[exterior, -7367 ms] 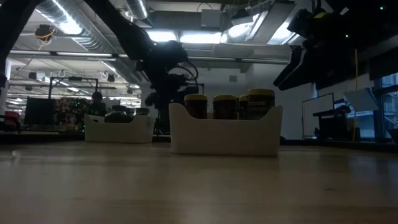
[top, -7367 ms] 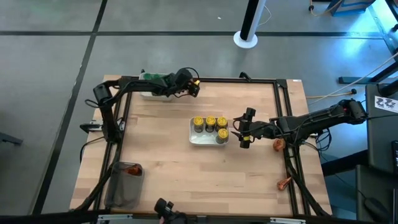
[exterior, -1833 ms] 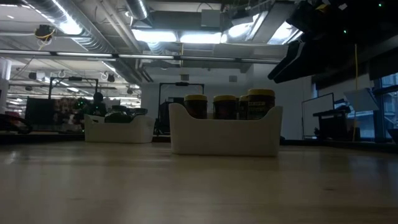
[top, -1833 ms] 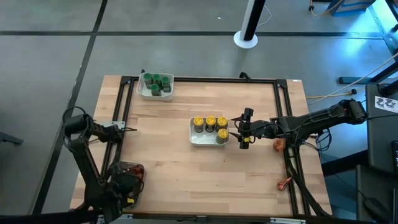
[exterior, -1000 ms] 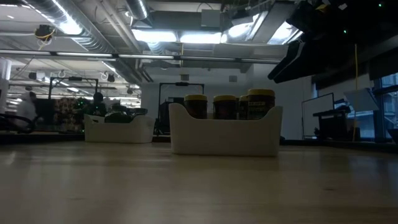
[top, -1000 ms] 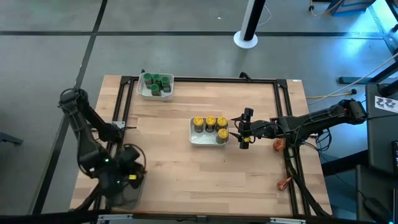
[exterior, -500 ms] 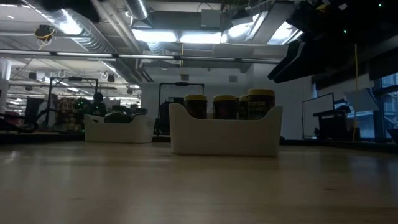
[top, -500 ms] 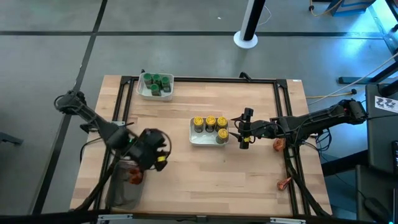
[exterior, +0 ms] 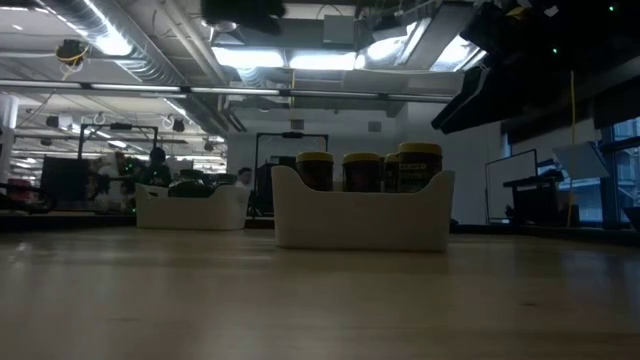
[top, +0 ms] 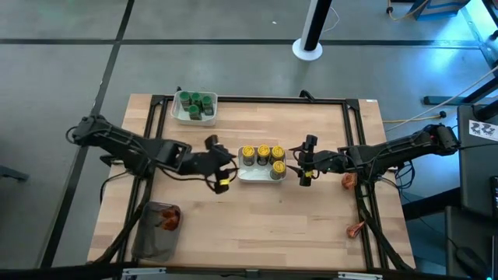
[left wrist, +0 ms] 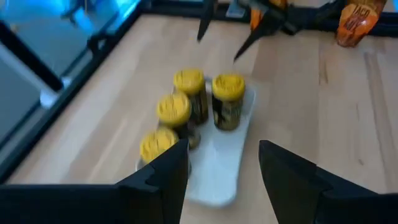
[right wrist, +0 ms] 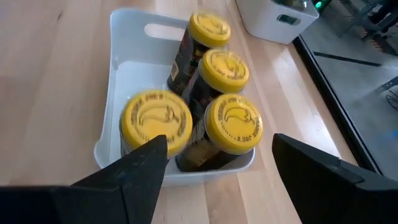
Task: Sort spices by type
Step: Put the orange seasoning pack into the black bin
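Pale blond wood on the table (top: 257, 210), plank seams running through it, framed by a black rail. Four jars with yellow lids (right wrist: 205, 74), bright as egg yolk, dark glass and dark labels beneath, sit in a white tray (top: 261, 176). Up at the far corner, jars with green lids (top: 194, 102), deep green, in a second white tray (top: 180, 117). A clear grey tub (top: 152, 241) shows a red-orange packet (top: 168, 218) through its wall. Two more red-orange packets (top: 348, 180) by the black rail, one lettered in dark print in the left wrist view. Left fingers (left wrist: 163, 177) are black, with a yellow mark on that wrist. Right fingers (right wrist: 140, 171) are black too. Grey floor all round.
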Robot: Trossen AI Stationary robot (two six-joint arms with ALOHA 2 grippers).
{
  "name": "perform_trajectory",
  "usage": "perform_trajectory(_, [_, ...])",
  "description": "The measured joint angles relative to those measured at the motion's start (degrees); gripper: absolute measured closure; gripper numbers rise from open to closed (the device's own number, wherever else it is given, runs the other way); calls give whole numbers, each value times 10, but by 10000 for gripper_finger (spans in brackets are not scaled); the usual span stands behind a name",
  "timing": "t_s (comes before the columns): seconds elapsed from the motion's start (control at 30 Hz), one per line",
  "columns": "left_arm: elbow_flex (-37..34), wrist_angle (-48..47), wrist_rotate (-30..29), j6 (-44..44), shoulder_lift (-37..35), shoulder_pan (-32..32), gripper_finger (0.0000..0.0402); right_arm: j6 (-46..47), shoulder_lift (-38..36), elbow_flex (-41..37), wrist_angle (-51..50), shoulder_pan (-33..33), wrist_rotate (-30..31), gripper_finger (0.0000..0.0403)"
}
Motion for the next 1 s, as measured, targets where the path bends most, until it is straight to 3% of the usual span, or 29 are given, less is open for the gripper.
perform_trajectory(0.1, [0, 61, 19, 67, 19, 19, 224, 3, 0, 2, -30, 0, 0, 112])
perform_trajectory(0.3, [0, 104, 28, 148, 79, 39, 224, 72, 0, 67, -224, 0, -12, 112])
perform_trajectory(0.5, [0, 174, 28, 176, 148, 44, 224, 166, 0, 143, -400, 0, -98, 112])
perform_trajectory(0.7, [-1, 245, 26, 205, 199, 55, 224, 285, 0, 213, -580, 0, -138, 112])
perform_trajectory(0.87, [-1, 243, 24, 209, 207, 78, 224, 413, 0, 249, -717, 0, -184, 112])
perform_trajectory(1.0, [-1, 234, 23, 191, 207, 87, 224, 524, 0, 252, -761, 3, -256, 112])
